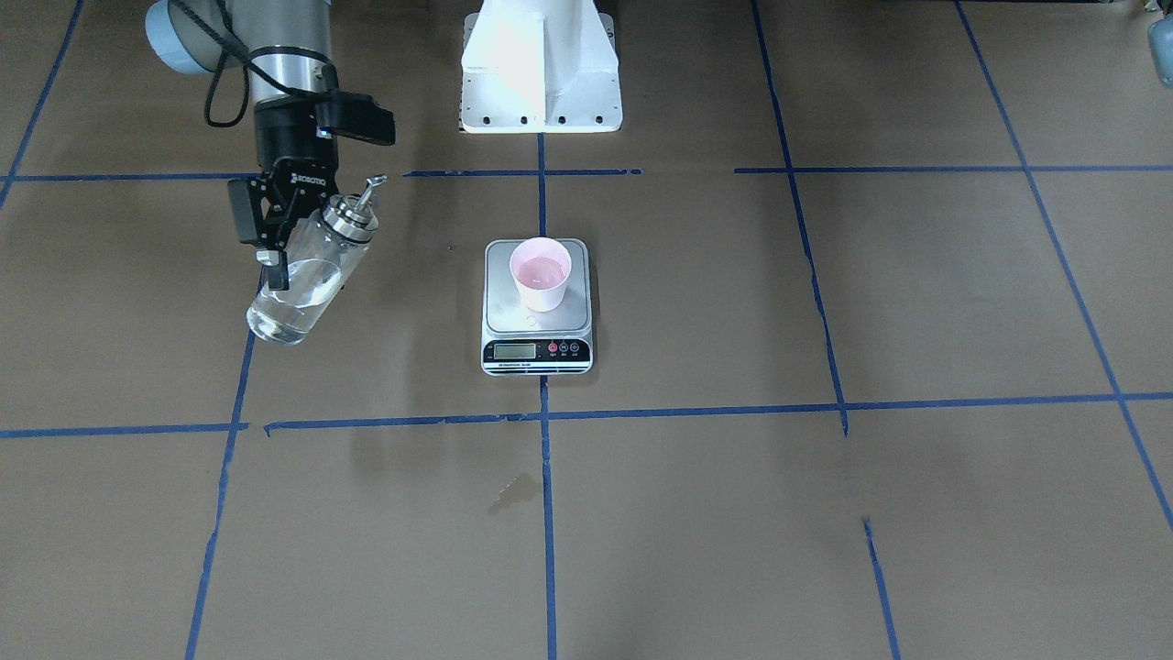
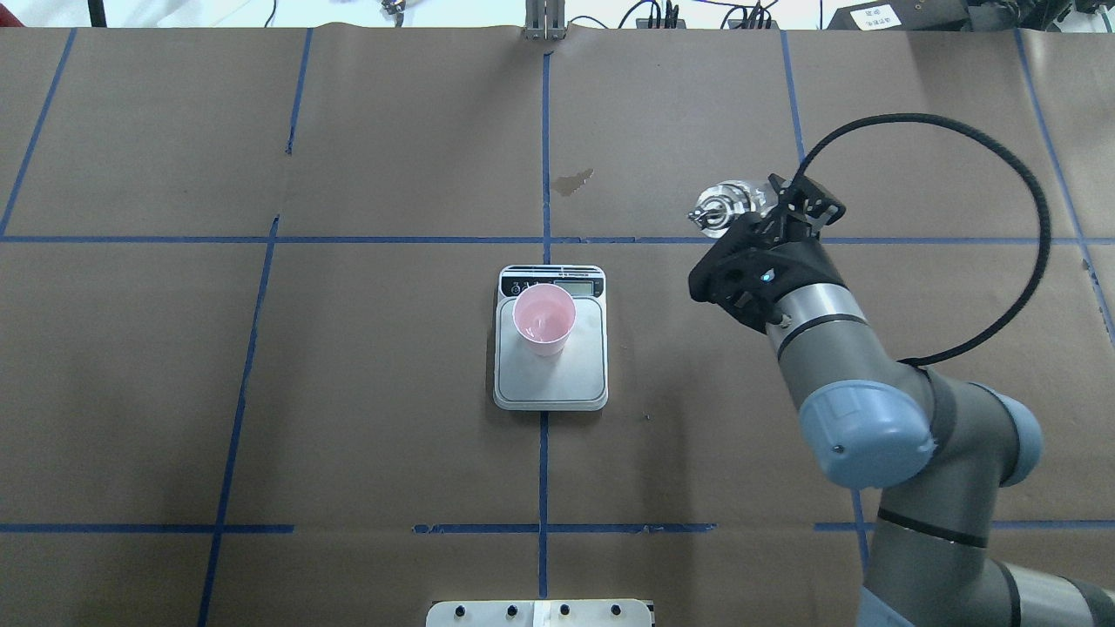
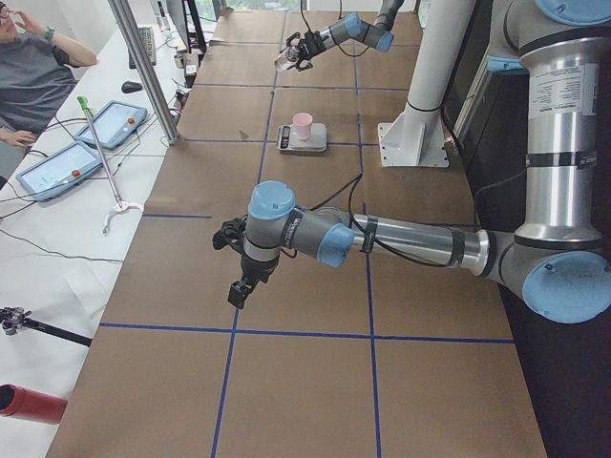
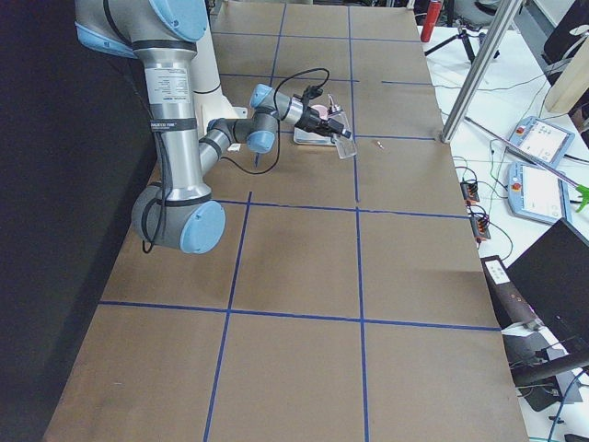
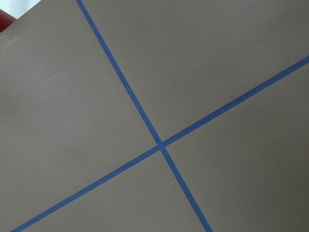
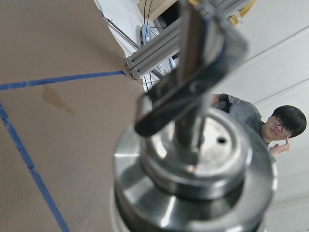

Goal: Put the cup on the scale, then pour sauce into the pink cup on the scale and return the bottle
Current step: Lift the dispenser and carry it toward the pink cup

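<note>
The pale pink cup (image 1: 541,272) stands upright on the silver platform of the scale (image 1: 537,353), near its display end; the same cup (image 2: 544,318) and scale (image 2: 550,383) sit mid-table in the overhead view. Off to the side, my right gripper (image 1: 291,264) is shut on the clear glass bottle (image 1: 307,280). It holds the bottle tilted above the table, silver spout cap (image 1: 353,215) uppermost, with clear sauce (image 1: 293,316) pooled at the low end. The cap (image 6: 193,179) fills the right wrist view. My left gripper (image 3: 239,289) hangs over bare paper far from the scale, and I cannot tell its state.
Blue tape lines (image 1: 543,412) grid the brown paper. The white robot pedestal (image 1: 541,69) stands behind the scale. A dark stain (image 1: 513,493) marks the paper in front of it. A seated person (image 3: 29,67) and tablets (image 3: 95,124) are beside the table.
</note>
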You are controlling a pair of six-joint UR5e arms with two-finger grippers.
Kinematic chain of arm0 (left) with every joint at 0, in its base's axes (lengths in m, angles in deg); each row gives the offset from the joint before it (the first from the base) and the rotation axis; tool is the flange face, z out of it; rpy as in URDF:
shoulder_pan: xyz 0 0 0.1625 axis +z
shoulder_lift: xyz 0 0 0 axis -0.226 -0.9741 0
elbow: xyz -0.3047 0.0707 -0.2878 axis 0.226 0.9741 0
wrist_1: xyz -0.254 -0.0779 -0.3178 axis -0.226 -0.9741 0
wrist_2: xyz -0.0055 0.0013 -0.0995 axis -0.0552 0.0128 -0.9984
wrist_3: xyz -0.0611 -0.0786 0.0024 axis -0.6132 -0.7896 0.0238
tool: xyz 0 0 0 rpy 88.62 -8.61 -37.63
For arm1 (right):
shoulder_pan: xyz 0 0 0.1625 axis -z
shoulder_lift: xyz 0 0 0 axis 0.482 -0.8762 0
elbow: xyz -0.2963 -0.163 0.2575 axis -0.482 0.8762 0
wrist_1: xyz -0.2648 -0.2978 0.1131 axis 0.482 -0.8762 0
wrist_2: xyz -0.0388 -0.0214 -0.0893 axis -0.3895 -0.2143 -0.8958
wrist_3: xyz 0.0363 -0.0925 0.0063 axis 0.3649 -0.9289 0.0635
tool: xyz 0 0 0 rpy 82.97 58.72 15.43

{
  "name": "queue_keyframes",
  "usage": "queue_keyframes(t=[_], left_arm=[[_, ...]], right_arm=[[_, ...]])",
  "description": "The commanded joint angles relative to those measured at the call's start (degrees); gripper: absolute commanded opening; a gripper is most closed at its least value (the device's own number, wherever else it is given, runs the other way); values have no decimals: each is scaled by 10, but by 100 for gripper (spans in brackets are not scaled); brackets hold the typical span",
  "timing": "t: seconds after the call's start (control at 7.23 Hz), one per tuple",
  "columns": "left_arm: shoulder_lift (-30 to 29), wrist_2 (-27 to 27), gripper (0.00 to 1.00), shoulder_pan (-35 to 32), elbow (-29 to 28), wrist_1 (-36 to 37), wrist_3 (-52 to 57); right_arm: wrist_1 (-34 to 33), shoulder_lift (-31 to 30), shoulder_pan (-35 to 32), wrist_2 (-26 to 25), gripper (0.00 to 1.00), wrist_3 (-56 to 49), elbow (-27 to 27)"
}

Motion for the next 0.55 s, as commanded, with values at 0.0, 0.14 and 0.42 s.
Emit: queue_keyframes(t=[0.0,0.14,0.42], left_arm=[[3,0,100,-9,-8,-22,5],[3,1,100,-10,-10,-22,6],[3,1,100,-10,-10,-22,6]], right_arm=[[-156,75,50,-76,0,-8,1],[-206,82,69,-100,0,-25,1],[-232,92,77,-136,0,-37,26]])
